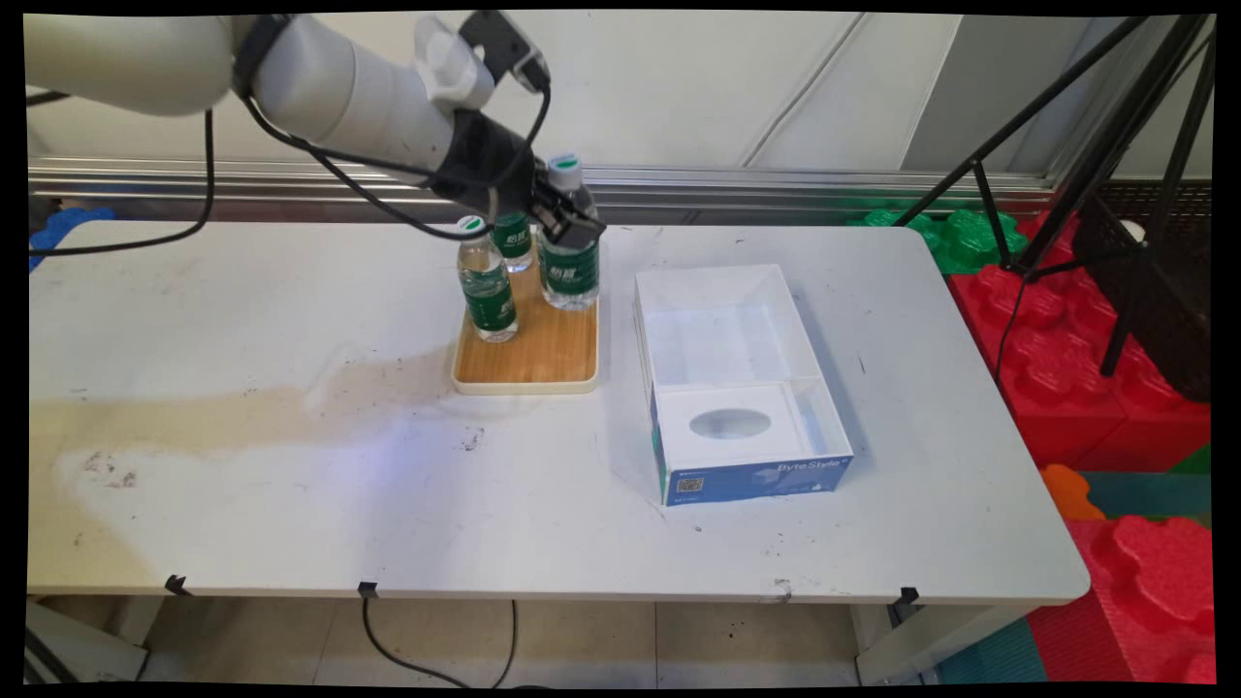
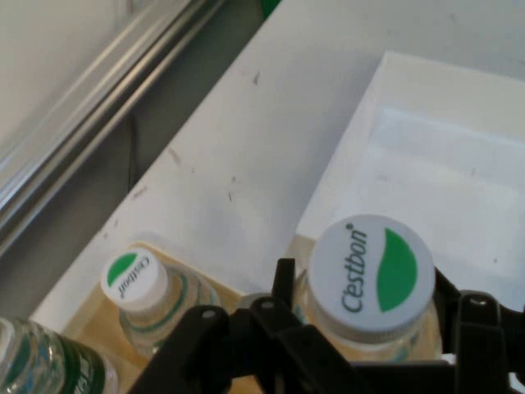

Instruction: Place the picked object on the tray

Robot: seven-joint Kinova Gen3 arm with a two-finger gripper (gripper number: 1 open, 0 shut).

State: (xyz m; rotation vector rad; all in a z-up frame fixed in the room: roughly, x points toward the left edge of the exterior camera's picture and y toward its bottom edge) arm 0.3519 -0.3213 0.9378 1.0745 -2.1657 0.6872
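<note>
My gripper is at the far right corner of the wooden tray, with its fingers set on either side of the tallest water bottle, just under the shoulder. In my hand view that bottle's white cap with the green leaf mark and the word "Cestbon" sits right between my black fingers, one on each flank of the neck, so I take it that I am pinching the bottle, though the contact itself is hidden under the cap and the linkage and I cannot be fully sure the pads press on it. The bottle stands upright with its base near the tray's far right corner; from the main view I cannot tell whether the base rests on the wood or hangs just above it. Two more bottles with green labels stand upright on the same tray: one at the far edge, partly behind my wrist, and one nearer the camera on the tray's left side. Just right of the tray, apart from it, an open white box with a blue front lies on the white table.
</note>
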